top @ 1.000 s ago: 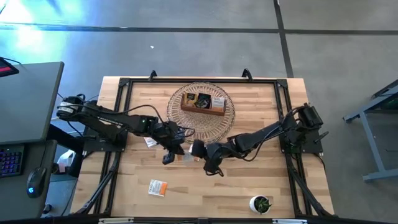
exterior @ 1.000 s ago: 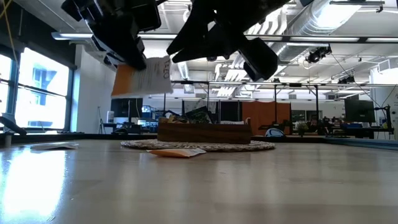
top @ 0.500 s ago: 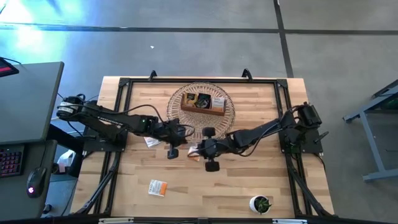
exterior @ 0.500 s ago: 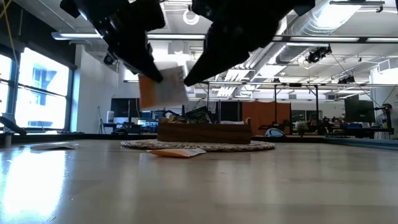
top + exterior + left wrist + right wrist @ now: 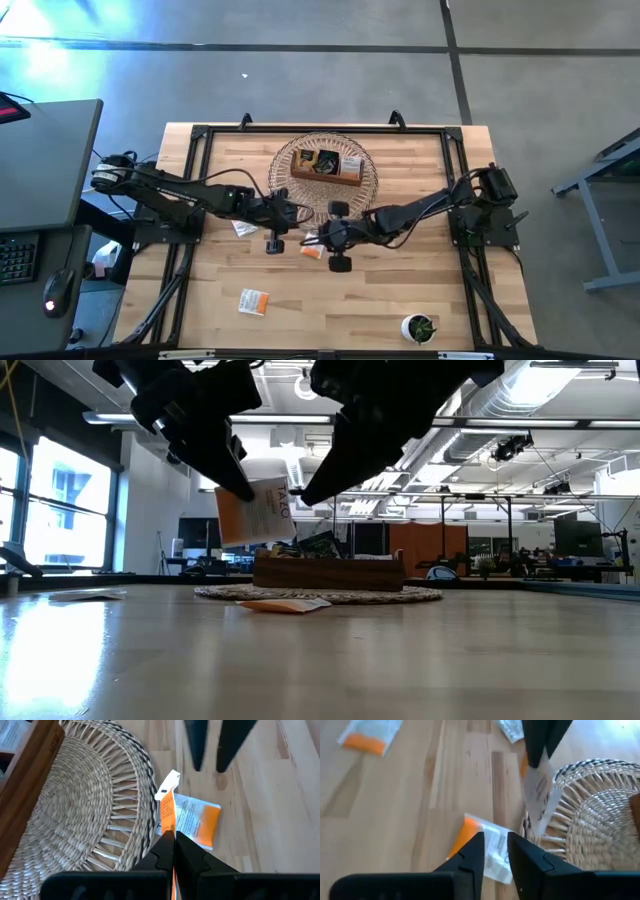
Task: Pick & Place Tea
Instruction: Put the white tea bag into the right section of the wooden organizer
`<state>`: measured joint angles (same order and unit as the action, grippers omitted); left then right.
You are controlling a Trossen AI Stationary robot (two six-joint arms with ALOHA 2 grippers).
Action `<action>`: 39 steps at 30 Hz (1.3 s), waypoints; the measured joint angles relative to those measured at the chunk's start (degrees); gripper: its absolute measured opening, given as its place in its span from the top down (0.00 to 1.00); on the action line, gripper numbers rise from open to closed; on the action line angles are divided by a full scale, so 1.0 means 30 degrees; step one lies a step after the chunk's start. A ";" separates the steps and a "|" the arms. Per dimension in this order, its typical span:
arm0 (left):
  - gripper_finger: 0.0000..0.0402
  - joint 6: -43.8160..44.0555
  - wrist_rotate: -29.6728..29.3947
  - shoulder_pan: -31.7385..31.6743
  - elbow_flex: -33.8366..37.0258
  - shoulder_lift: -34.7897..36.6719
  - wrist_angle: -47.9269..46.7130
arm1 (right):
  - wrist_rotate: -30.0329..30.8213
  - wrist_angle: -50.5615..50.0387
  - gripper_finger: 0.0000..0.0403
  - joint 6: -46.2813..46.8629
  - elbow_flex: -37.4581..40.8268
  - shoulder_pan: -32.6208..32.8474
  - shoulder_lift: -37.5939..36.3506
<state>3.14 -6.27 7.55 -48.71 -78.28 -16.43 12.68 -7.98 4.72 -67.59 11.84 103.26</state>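
Wood-plank bench [image 5: 400, 300], woven mat [image 5: 290, 185]; left claw [image 5: 172, 842] pinching flat paper sachet [image 5: 255, 512]; right claw [image 5: 495, 851] slightly spread, empty.

A round woven wicker mat [image 5: 300, 185] lies at the upper centre of the pale wooden table [image 5: 400, 290], and a brown three-compartment wooden tray [image 5: 326, 167] sits on it. Just below the mat, at mid-frame, the left gripper [image 5: 271, 236] and right gripper [image 5: 337, 237] face each other, left and right. Between them, a white-and-orange paper sachet [image 5: 253, 512] is pinched in the left gripper, above a second white-and-orange sachet [image 5: 312, 251] lying on the table. Another sachet [image 5: 254, 301] lies lower left. A small green plant in a white pot [image 5: 419, 327] stands lower right.
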 joint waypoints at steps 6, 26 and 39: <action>1.00 -0.0205 0.0413 0.0000 0.0000 -0.0007 -0.0001 | 0.1753 0.0018 0.68 -0.1176 0.0000 -0.0083 0.0000; 0.99 -0.0607 0.0376 -0.0007 0.0000 -0.0015 0.1523 | -0.2903 0.2356 0.62 0.0216 0.0000 -0.1700 0.0095; 0.99 -0.0466 0.0323 -0.0002 0.0000 -0.0015 0.1464 | -0.0514 0.1045 0.98 -0.0288 0.0000 -0.1642 0.0117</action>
<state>1.74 -5.30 7.55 -48.71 -78.32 -12.03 11.14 -4.84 3.85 -67.59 6.92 103.61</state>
